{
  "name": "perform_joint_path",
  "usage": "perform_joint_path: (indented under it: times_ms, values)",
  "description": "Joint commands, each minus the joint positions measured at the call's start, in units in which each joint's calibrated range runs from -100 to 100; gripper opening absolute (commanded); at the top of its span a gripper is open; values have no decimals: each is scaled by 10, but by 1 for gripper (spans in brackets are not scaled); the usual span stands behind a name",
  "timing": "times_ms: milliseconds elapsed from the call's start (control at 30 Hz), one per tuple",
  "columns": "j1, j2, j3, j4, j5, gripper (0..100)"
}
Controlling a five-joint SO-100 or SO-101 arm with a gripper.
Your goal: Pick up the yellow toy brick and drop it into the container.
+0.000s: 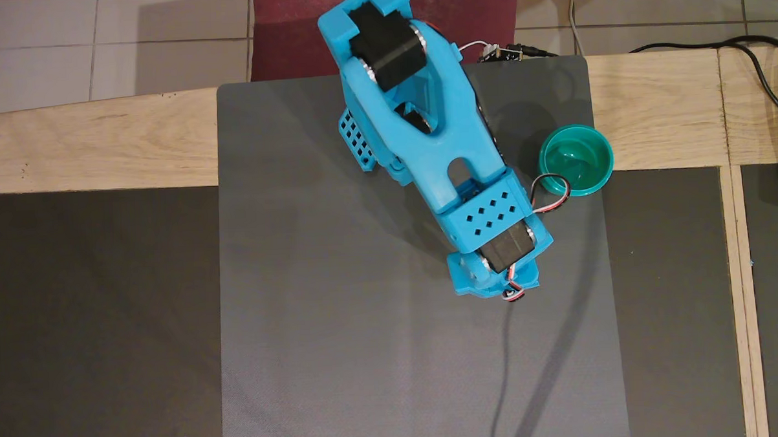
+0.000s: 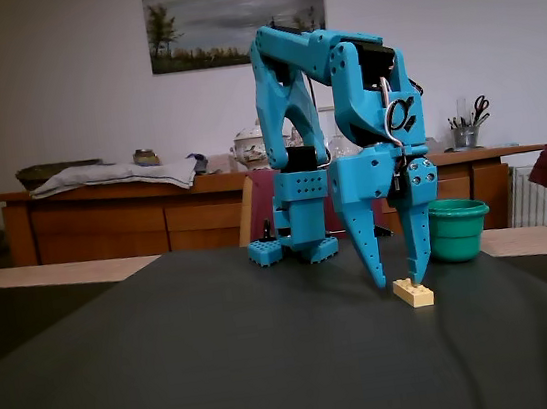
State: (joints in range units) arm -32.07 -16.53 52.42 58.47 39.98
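Overhead view
Arm: the blue arm (image 1: 438, 139) is seen reaching from the far edge of the grey mat (image 1: 342, 349) toward the near right, its wrist block ending over the mat's middle right.
Gripper: hidden under the wrist block; the fingers are not shown here, so their state cannot be told from this view.
Brick: not seen; the spot below the wrist is covered by the arm.
Container: the container (image 1: 590, 143) is stood upright at the mat's far right edge, half on the wooden table (image 1: 89, 145); its glossy inside is seen with nothing yellow in it. A looped red, white and black wire (image 1: 547, 197) on the arm hangs above its near-left rim in this view.
Cable: a black cable (image 1: 773, 95) is run along the right side of the table.

Fixed view
Gripper: the gripper (image 2: 397, 280) is pointed straight down, its two fingers held apart with a clear gap between the tips, which are low over the dark surface.
Brick: the yellow toy brick (image 2: 413, 292) is lain flat on the dark mat, studs up, just below the right-hand fingertip (image 2: 417, 274); whether the tip touches it cannot be told. Nothing is clamped.
Container: the green cup (image 2: 456, 229) is stood farther back and to the right of the brick, apart from the gripper.
Background: a sideboard (image 2: 114, 220) and a painting (image 2: 233, 13) are seen on the far wall.
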Motion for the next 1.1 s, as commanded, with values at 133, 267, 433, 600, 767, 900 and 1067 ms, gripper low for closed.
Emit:
perform_joint_path:
  times_ms: [133, 267, 433, 600, 767, 900, 1067]
  values:
    - [-19, -12, -22, 31, -4, 12]
    - [-45, -12, -23, 23, -26, 12]
    - [-53, -12, -24, 22, -27, 12]
    - [-48, -1, -35, -8, -26, 12]
    - [-50, 1, -18, -20, -27, 12]
    - [-50, 1, 16, -57, -22, 12]
    - [-48, 0, 32, -72, -19, 12]
